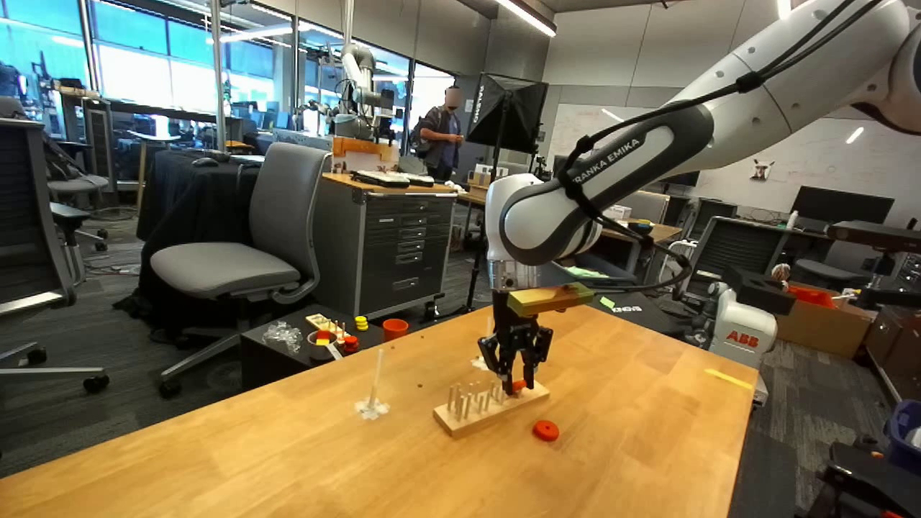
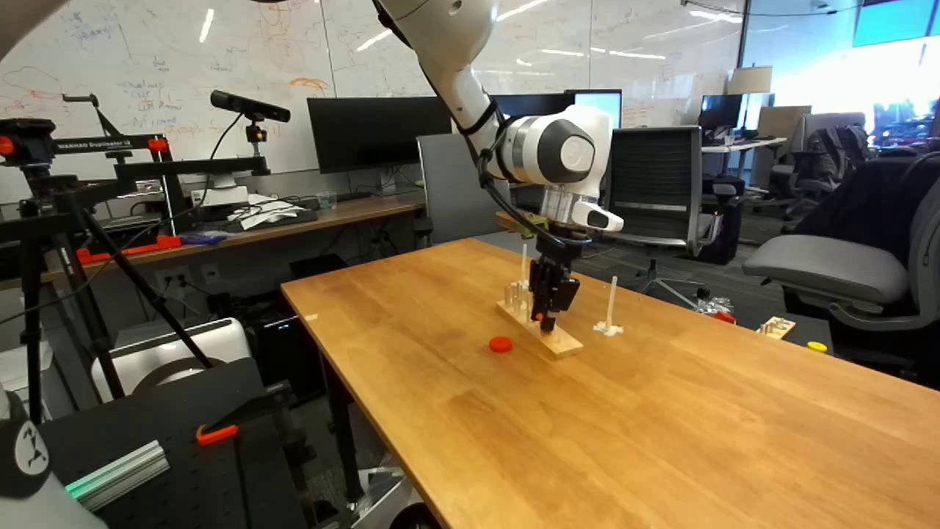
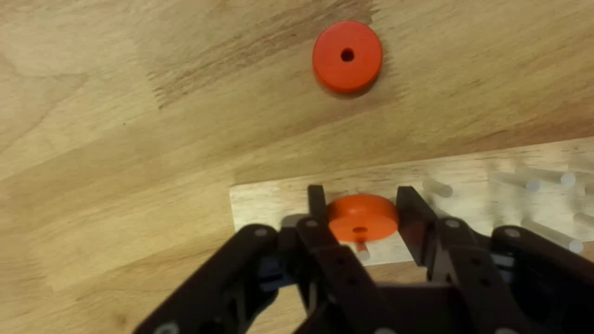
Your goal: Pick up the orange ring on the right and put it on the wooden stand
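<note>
Pickup done, seating apparently remaining, the gripper (image 3: 362, 208) over the wooden stand (image 3: 264, 197) pinches the orange ring (image 3: 363, 218), peg (image 3: 363, 254) at its wrist-view six o'clock.

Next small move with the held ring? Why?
Probably tip the fingers slightly to level the orange ring, lest it jam: in the wrist view it slants between them, near a peg of the wooden stand. Whether it's threaded, I can't tell.
</note>
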